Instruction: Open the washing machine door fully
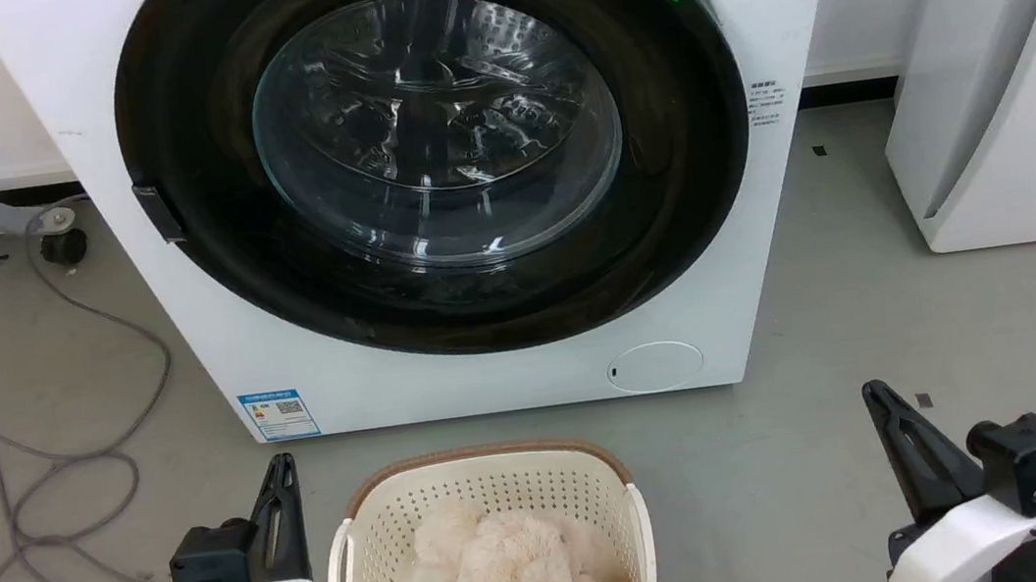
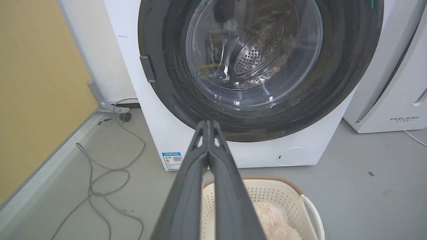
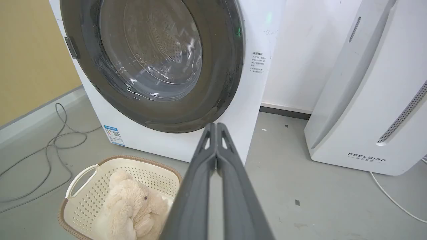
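Note:
The white washing machine (image 1: pixel 216 328) stands straight ahead, with its round glossy black door (image 1: pixel 204 231) lying flat against the front. The clear glass bowl (image 1: pixel 439 128) bulges at the door's centre, and the steel drum shows through it. A small dark tab (image 1: pixel 157 212) sits at the door's left edge. My left gripper (image 1: pixel 280 464) hangs low at the lower left, shut and empty, well short of the machine (image 2: pixel 160 133). My right gripper (image 1: pixel 874 389) hangs low at the lower right, also shut and empty. In the wrist views the left gripper (image 2: pixel 208 122) and the right gripper (image 3: pixel 213 125) show fingertips pressed together.
A cream laundry basket (image 1: pixel 361 538) holding a fluffy beige plush toy (image 1: pixel 511 559) sits on the floor between my arms. A white FEELBIRD appliance (image 1: pixel 1017 91) stands at the right. Grey cables (image 1: pixel 54 457) loop over the floor at the left, near a yellow wall (image 2: pixel 36 83).

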You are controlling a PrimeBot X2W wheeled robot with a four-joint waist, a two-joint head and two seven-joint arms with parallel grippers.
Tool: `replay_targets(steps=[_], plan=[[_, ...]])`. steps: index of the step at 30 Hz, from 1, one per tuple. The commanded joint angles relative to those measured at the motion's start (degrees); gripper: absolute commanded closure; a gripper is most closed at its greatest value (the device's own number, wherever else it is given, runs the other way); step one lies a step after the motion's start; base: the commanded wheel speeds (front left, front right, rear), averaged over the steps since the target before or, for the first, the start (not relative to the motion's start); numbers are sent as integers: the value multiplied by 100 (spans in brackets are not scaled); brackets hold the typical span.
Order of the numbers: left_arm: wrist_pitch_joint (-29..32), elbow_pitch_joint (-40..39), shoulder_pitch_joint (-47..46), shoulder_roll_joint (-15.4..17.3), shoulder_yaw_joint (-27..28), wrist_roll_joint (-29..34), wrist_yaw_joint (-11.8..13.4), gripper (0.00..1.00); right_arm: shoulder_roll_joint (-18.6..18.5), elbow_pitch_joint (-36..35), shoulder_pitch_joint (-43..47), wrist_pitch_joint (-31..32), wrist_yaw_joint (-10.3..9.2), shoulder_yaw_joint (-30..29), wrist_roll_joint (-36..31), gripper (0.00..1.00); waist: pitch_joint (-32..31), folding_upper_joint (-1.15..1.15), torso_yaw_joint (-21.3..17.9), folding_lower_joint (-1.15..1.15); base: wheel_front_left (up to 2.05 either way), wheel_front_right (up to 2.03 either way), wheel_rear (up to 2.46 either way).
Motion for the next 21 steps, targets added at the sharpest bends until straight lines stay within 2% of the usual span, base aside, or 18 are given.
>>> replay_targets(steps=[1,21], plan=[[2,-27,-46,-1,10,16,-31,100,3,10,-75,3,5,-13,-44,100,0,0,0,0,0,0,0],[2,-27,-46,-1,10,16,-31,100,3,10,-75,3,5,-13,-44,100,0,0,0,0,0,0,0]])
